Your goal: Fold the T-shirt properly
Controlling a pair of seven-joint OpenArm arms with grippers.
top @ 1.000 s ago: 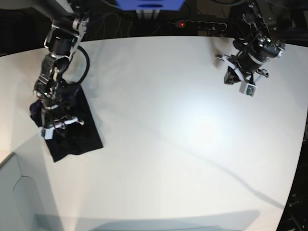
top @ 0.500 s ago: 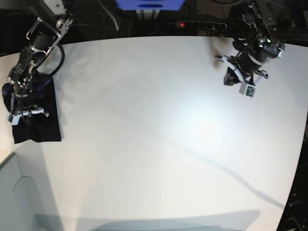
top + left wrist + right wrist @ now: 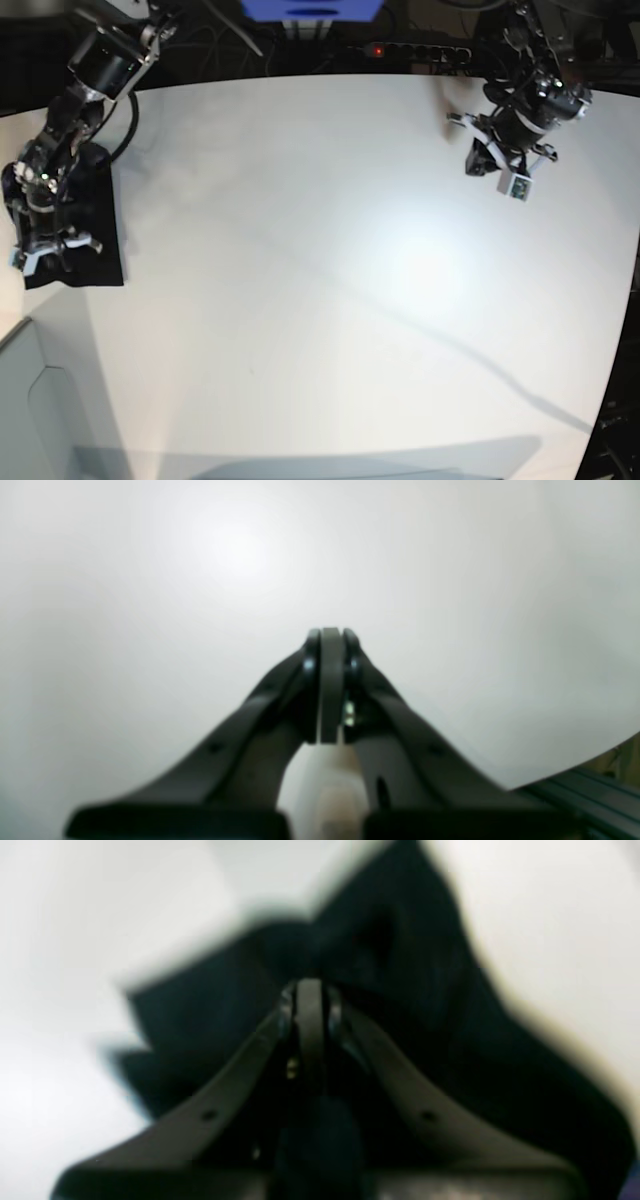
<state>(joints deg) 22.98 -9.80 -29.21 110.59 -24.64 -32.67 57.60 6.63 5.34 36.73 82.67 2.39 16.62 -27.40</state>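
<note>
Two hands, both shut: the right hand is rising above the black T-shirt, a compact folded bundle lying under it at the very edge of the desk, while the left hand hangs closed and empty, well away. The risk looks small: the right hand is clear of the thin fabric, so its moving away leaves the folds beneath the fingers in place.

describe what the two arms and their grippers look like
Both arms are black, jointed and cabled. The right gripper and left gripper each have two long dark fingers tapering to a thin tip, with small metal screws. In the base view, white fittings show at both wrists, and the left one carries a small white camera block.
</note>
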